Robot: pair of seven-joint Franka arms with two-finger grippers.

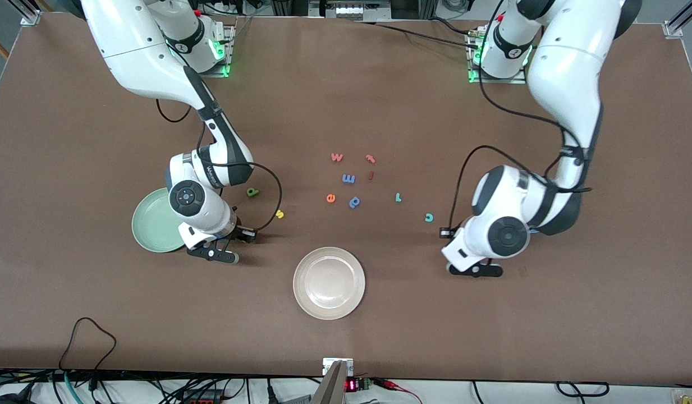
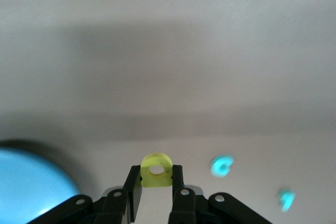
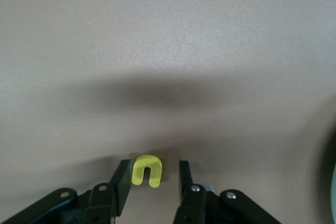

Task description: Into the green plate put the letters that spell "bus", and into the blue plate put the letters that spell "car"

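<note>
Hidden / hard to read:
- In the front view both wrists cover their own fingers, so neither grip can be read there.
- The blue plate shows only as a sliver beneath the left arm in the front view; in the left wrist view it is cut off at the frame edge and blurred.
- The green plate, in the middle band of the front view toward the right arm's end, is partly covered by the right wrist.

Wrist views vs. front:
- Left gripper pinches the yellow "a", a pad against each side, over bare table near the blue plate.
- The teal "c" and teal "r" lie on the table, well apart from each other (both out of focus).
- Right gripper is spread, just beside the green plate. The yellow "u" sits between the fingers against one of them, with a gap to the other.

Front view, near to far:
- The cream plate lies low centre.
- The yellow "s" and then the dark green "b" lie near the right wrist, neither on a plate.
- At centre lie the blue round-bowled letter and the orange "e", with further small letters above them in the frame.

Surface / room:
- The table is matte brown, with cables along the lower frame edge.
</note>
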